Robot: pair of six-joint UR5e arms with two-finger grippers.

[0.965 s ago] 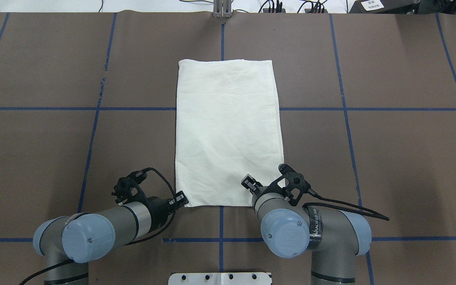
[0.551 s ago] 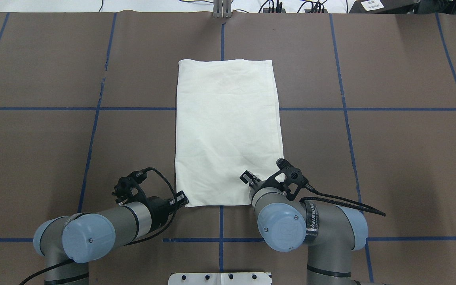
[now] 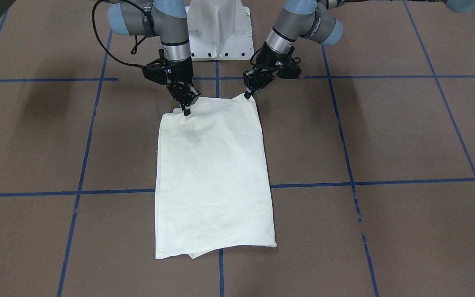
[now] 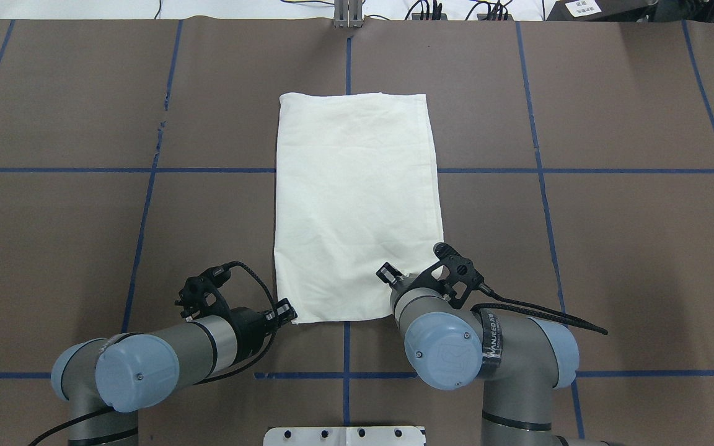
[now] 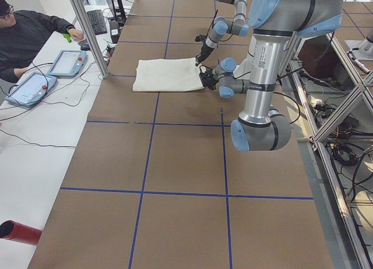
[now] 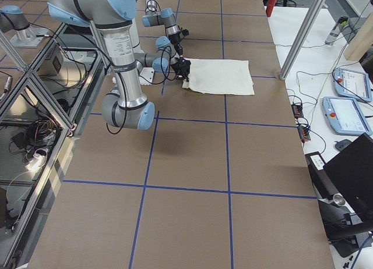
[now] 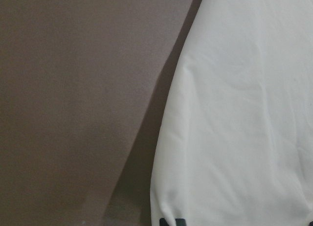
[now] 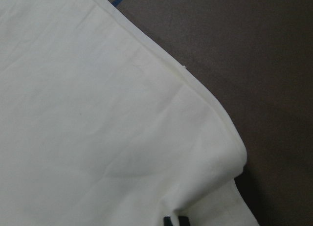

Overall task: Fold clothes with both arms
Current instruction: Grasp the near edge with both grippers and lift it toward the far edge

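Clamping robot-side corners of the folded cloth (image 3: 215,173), left gripper (image 3: 247,95) and right gripper (image 3: 186,110) show only dark fingertip slivers (cut off) in wrist views.

Right end effector (image 3: 186,110) perhaps farther forward

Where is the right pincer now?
Front-facing view, left side: the right pincer grips the robot-side corner of the cloth, across that edge from the left pincer.

Plain cream cloth (image 7: 244,113) on right (edge curving), brown table (image 7: 73,89) on left
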